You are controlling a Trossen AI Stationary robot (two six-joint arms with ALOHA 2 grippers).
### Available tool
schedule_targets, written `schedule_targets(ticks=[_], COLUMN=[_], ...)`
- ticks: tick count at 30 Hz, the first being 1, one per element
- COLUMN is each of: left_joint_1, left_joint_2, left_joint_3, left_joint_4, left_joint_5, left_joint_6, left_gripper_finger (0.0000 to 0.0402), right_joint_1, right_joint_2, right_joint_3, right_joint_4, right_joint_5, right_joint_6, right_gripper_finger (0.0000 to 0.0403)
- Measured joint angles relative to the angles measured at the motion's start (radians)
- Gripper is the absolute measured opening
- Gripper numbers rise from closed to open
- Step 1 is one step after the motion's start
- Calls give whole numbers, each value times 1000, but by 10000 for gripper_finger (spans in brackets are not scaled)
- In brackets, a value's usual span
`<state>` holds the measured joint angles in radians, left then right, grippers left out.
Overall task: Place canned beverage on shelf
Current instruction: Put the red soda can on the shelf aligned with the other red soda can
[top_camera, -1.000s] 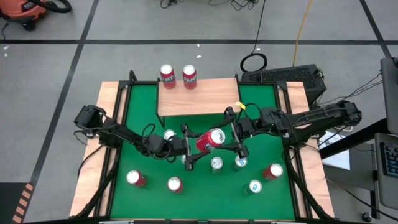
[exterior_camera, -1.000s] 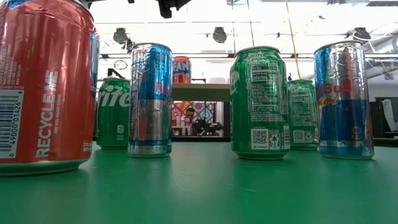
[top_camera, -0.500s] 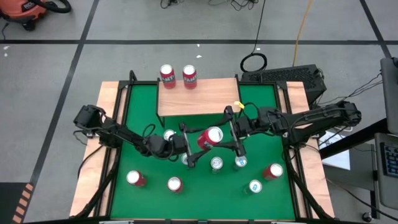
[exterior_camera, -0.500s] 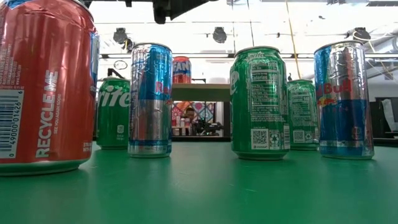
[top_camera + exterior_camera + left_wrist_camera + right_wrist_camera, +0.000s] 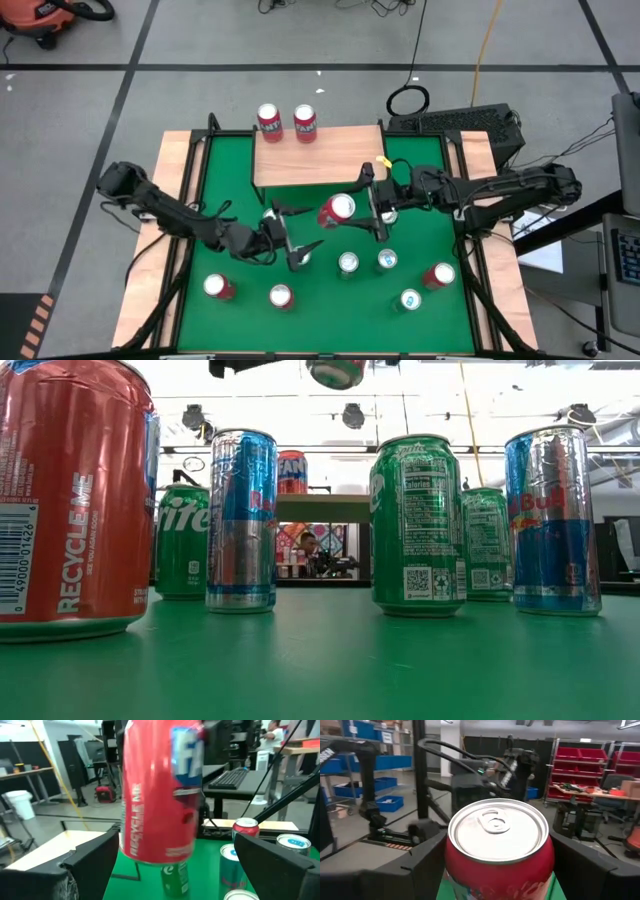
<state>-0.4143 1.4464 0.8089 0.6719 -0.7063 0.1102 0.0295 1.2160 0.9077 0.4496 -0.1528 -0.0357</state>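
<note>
Red can [image 5: 337, 210] sits just below the middle of the high view, lifted off the green table [image 5: 225, 190] and pinched between the fingers of the right gripper [image 5: 365, 206], which reaches in from the right side of the frame. In the right wrist view the can's silver lid [image 5: 498, 830] faces the camera, with a dark finger on either side of it.

Starting at the left of the high view, the left arm stretches from the left edge toward the centre. The left gripper [image 5: 295, 238] hangs lower left of the held can, its fingers spread wide and holding nothing; in the left wrist view the can [image 5: 161, 790] stands apart from those fingers.

Along the lower part of the frame, loose cans stand on the table: two red ones [image 5: 217, 287] at lower left, then silver-topped ones [image 5: 348, 262] in the middle, and another red one [image 5: 438, 274] at lower right.

At the upper centre, the shelf [image 5: 320, 160] lies above the held can, with two red cans [image 5: 270, 120] standing near its upper left corner.
</note>
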Motion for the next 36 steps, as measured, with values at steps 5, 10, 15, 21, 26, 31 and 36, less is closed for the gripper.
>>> schedule_targets(ticks=[5, 10, 15, 21, 26, 31, 36], left_joint_1=[-31, -29, -13, 1, 4, 4, 4], left_joint_2=[-106, -238, -349, -436, -462, -462, -462], left_joint_3=[0, 0, 0, 0, 0, 0, 0], left_joint_4=[-138, -349, -496, -604, -702, -733, -736], left_joint_5=[-39, -41, -47, -65, -109, -111, -111], left_joint_6=[-28, -117, -132, -159, -223, -263, -261], left_gripper_finger=[391, 391, 391, 391, 391, 391, 391], right_joint_1=[-56, -134, -229, -338, -416, -479, -506], right_joint_2=[23, 67, 130, 244, 338, 398, 451], right_joint_3=[0, 0, 58, 207, 306, 323, 323], right_joint_4=[12, 49, 47, -47, -102, -103, -88], right_joint_5=[56, 42, -25, -174, -284, -321, -321], right_joint_6=[-12, -17, -26, -41, -43, -28, -29], right_gripper_finger=[299, 299, 299, 299, 299, 299, 300])
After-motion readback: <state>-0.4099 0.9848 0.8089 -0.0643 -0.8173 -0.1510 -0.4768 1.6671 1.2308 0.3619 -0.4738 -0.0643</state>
